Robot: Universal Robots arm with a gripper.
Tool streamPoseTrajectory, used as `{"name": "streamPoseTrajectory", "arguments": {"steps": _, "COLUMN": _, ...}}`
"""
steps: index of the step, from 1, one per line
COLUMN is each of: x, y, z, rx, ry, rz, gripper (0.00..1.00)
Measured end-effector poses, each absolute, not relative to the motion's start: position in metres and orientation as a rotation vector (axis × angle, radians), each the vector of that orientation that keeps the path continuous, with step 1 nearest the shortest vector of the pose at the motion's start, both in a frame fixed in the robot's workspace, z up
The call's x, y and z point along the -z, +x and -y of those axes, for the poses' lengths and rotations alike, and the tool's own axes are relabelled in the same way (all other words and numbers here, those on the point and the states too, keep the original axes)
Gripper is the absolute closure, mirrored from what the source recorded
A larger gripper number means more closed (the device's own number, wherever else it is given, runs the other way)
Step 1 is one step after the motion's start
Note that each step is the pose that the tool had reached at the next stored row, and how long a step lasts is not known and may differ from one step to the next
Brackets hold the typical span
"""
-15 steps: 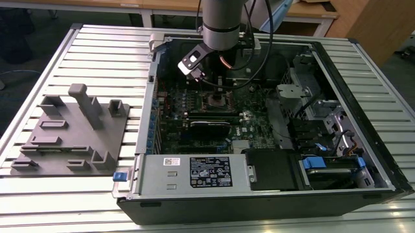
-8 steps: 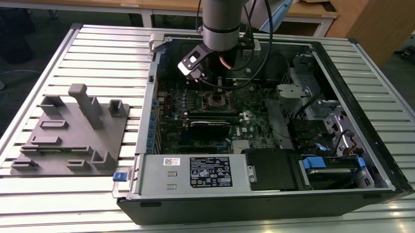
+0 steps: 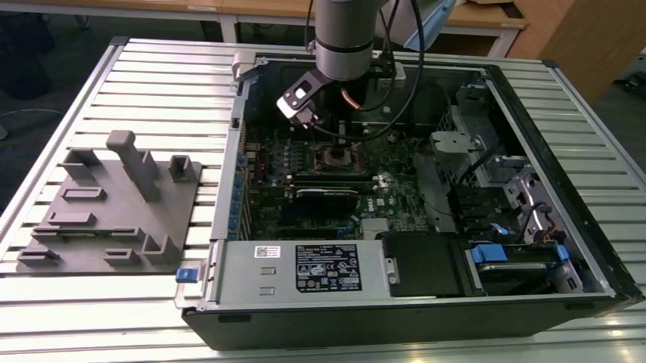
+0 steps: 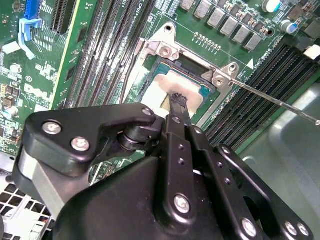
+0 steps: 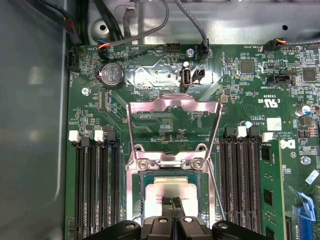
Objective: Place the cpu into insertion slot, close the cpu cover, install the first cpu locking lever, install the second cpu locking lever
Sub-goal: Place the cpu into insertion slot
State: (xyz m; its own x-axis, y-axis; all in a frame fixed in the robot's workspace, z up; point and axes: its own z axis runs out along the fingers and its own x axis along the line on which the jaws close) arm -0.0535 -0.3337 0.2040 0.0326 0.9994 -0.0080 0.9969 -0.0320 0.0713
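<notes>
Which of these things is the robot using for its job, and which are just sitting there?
For the job: cpu, insertion slot, open cpu cover, thin locking lever, gripper touching the cpu.

Just lying about: grey block, round battery, memory slots, silver labelled box.

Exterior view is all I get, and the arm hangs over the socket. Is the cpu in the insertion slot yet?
Observer: In the first wrist view the cpu lies inside the insertion slot, metal top up.
Operator: And the cpu cover?
Observer: The cpu cover stands swung open, clear of the cpu.
Operator: Where is the gripper?
Observer: The gripper has its fingers together, tips at the cpu's top in both wrist views.
</notes>
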Motion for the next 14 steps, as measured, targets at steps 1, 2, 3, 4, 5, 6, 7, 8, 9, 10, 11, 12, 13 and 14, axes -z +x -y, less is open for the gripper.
{"name": "streamPoseTrajectory", "arguments": {"steps": 1, "x": -0.204, "y": -0.0535, "z": 0.3337, "rx": -0.068, "ry": 2.216, "rz": -2.145, "gripper": 0.9}}
{"name": "streamPoseTrajectory", "arguments": {"steps": 2, "x": -0.204, "y": -0.0535, "z": 0.3337, "rx": -0.068, "ry": 2.216, "rz": -2.145, "gripper": 0.9}}
{"name": "streamPoseTrajectory", "arguments": {"steps": 3, "x": -0.2038, "y": -0.0535, "z": 0.3337, "rx": -0.068, "ry": 2.216, "rz": -2.145, "gripper": 0.9}}
{"name": "streamPoseTrajectory", "arguments": {"steps": 4, "x": -0.2028, "y": -0.0534, "z": 0.3336, "rx": -0.068, "ry": 2.216, "rz": -2.145, "gripper": 0.9}}
{"name": "streamPoseTrajectory", "arguments": {"steps": 5, "x": -0.2017, "y": -0.0535, "z": 0.3337, "rx": -0.068, "ry": 2.216, "rz": -2.145, "gripper": 0.9}}
{"name": "streamPoseTrajectory", "arguments": {"steps": 6, "x": -0.2015, "y": -0.0535, "z": 0.3337, "rx": -0.068, "ry": 2.216, "rz": -2.145, "gripper": 0.9}}
{"name": "streamPoseTrajectory", "arguments": {"steps": 7, "x": -0.2016, "y": -0.0535, "z": 0.3337, "rx": -0.068, "ry": 2.216, "rz": -2.145, "gripper": 0.9}}
{"name": "streamPoseTrajectory", "arguments": {"steps": 8, "x": -0.2016, "y": -0.0535, "z": 0.3337, "rx": -0.068, "ry": 2.216, "rz": -2.145, "gripper": 0.9}}
{"name": "streamPoseTrajectory", "arguments": {"steps": 9, "x": -0.2016, "y": -0.0535, "z": 0.3337, "rx": -0.068, "ry": 2.216, "rz": -2.145, "gripper": 0.9}}
{"name": "streamPoseTrajectory", "arguments": {"steps": 10, "x": -0.2015, "y": -0.0535, "z": 0.3337, "rx": -0.067, "ry": 2.216, "rz": -2.145, "gripper": 0.9}}
{"name": "streamPoseTrajectory", "arguments": {"steps": 11, "x": -0.2009, "y": -0.0535, "z": 0.3337, "rx": -0.068, "ry": 2.216, "rz": -2.145, "gripper": 0.9}}
{"name": "streamPoseTrajectory", "arguments": {"steps": 12, "x": -0.1996, "y": -0.0535, "z": 0.3337, "rx": -0.068, "ry": 2.216, "rz": -2.145, "gripper": 0.9}}
{"name": "streamPoseTrajectory", "arguments": {"steps": 13, "x": -0.199, "y": -0.0536, "z": 0.3338, "rx": -0.066, "ry": 2.216, "rz": -2.145, "gripper": 0.9}}
{"name": "streamPoseTrajectory", "arguments": {"steps": 14, "x": -0.1989, "y": -0.0536, "z": 0.3338, "rx": -0.066, "ry": 2.216, "rz": -2.145, "gripper": 0.9}}
